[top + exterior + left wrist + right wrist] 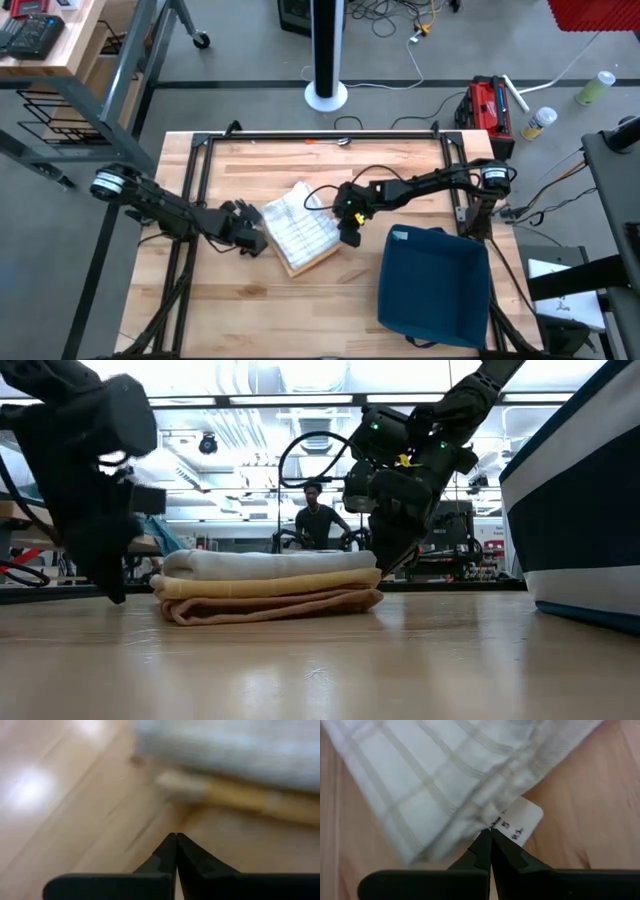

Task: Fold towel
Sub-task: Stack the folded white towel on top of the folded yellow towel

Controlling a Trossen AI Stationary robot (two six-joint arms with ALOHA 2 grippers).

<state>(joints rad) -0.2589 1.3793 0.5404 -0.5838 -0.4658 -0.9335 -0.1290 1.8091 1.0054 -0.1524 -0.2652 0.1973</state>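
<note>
The folded towels were flanked at frame centre by the left gripper (250, 232) and right gripper (349, 232), both closed, empty.

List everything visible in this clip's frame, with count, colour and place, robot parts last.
towels: three, white, yellow and brown, folded at table centre
label: one, white, at towel corner
bin: one, dark blue, on the table's right side
table: one, light wood
toolbox: one, red, floor beyond table
person: one, dark top, far in room
left claw: shut, at towels' left edge
right claw: shut, at towels' right edge
</note>
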